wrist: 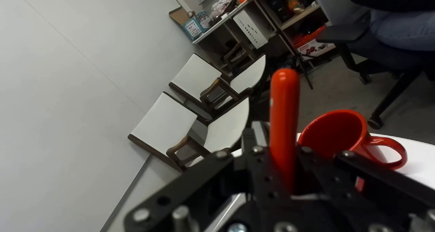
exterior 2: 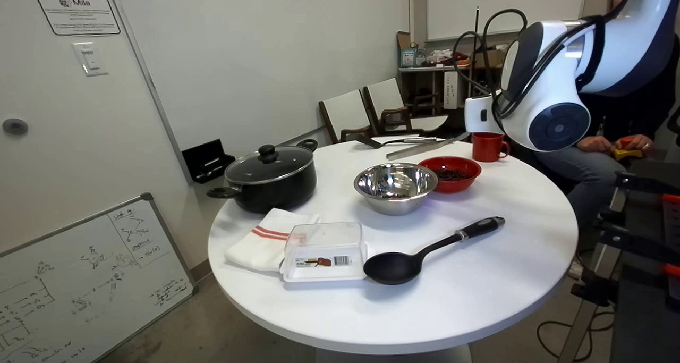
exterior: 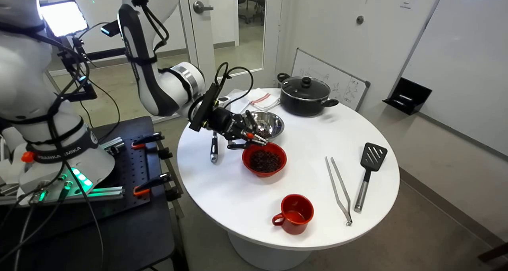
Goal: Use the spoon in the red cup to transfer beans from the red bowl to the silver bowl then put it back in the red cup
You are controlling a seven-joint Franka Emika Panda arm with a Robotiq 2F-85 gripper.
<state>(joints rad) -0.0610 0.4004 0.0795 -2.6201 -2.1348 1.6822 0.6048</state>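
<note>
Gleaming bright red and round-tipped, the spoon handle (wrist: pixel 284 123) pokes out between the narrow-set jaws of the gripper (exterior: pixel 257 139). They pinch it up there, above the white table (exterior: pixel 313 144).

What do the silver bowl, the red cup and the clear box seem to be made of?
Silver bowl: polished metal, probably steel; its inside shows mirror-like reflections.
Red cup: glossy; bright highlights suggest glazed ceramic or enamel, unclear which.
Clear box: smooth, likely plastic; the striped towel shows through.
</note>
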